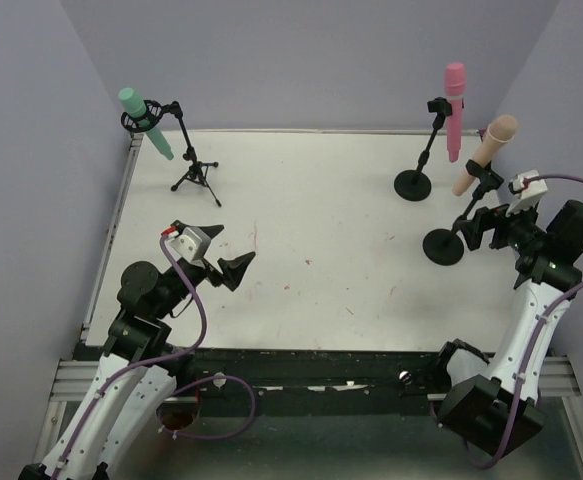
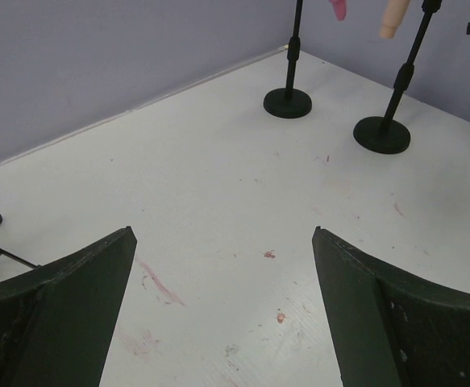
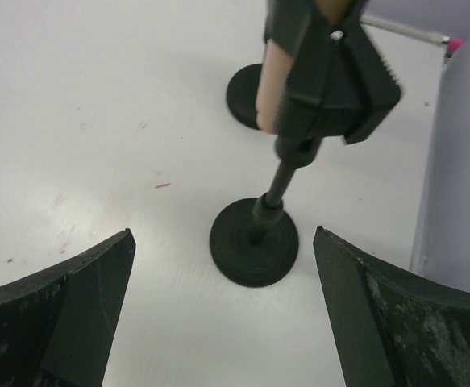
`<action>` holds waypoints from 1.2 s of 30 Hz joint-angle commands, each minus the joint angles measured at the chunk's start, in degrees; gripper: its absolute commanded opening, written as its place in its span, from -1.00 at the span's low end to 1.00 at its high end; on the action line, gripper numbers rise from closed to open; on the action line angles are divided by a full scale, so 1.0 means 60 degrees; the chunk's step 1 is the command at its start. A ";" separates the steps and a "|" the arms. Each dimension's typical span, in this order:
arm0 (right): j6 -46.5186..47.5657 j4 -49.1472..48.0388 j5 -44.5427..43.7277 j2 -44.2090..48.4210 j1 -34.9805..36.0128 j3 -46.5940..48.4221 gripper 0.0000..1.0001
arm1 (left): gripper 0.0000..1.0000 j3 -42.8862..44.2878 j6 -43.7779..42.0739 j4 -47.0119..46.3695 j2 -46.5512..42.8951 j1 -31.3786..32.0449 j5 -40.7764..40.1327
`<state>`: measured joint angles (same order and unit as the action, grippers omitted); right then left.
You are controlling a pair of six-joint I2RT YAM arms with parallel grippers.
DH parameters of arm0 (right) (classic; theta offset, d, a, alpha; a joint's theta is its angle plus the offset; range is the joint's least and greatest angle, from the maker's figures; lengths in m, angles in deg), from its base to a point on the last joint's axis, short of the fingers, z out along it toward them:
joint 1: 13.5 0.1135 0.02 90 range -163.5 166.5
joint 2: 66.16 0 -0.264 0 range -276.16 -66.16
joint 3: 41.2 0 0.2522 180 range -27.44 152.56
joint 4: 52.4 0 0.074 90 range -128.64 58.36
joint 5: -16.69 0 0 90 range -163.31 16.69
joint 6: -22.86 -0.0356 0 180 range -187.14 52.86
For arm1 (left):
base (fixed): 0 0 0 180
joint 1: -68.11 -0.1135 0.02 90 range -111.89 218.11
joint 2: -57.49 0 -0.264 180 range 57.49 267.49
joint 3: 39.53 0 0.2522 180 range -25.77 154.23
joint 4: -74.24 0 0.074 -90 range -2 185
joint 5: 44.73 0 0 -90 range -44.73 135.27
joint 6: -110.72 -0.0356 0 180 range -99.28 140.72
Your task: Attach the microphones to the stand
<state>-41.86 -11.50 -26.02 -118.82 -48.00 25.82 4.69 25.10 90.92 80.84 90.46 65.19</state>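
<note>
Right wrist: right gripper [image 1: 476, 228], spread empty, faces stand [image 3: 255, 242] holding peach microphone [image 3: 265, 89]; left gripper [image 2: 222, 232] spread too.

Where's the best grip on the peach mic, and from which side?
On the peach mic, probably the bare shaft between head and clip. It leans head-up in its stand, so the open right gripper should close across it from the right.

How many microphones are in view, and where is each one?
3. The teal mic sits in the tripod stand at the far left. The pink mic is in the far round-base stand on the right, and the peach mic in the nearer round-base stand.
</note>
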 commanded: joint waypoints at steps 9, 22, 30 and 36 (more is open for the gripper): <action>0.2191 0.4401 0.4479 -0.0318 0.0153 0.0426 0.99 | 0.97 0.0095 0.0193 0.0173 0.0107 -0.0019 -0.0024; -0.1763 -0.0666 0.1217 -0.1477 0.5413 0.0515 0.99 | 0.97 -0.0081 0.0105 -0.0003 0.0268 -0.0048 -0.0829; -0.5777 -0.3555 -0.1649 -0.0291 0.5413 -0.1301 0.99 | 0.97 -0.0169 0.0031 -0.0208 0.0267 -0.0048 -0.1269; -0.5634 -0.3806 -0.2813 0.0178 0.5399 -0.1772 0.99 | 0.97 -0.0198 0.0090 -0.0267 0.0429 -0.0048 -0.1357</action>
<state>-72.30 -30.49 -34.79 -119.24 -15.72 15.70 4.28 25.87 90.57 82.86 90.35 59.02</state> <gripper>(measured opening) 0.995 0.985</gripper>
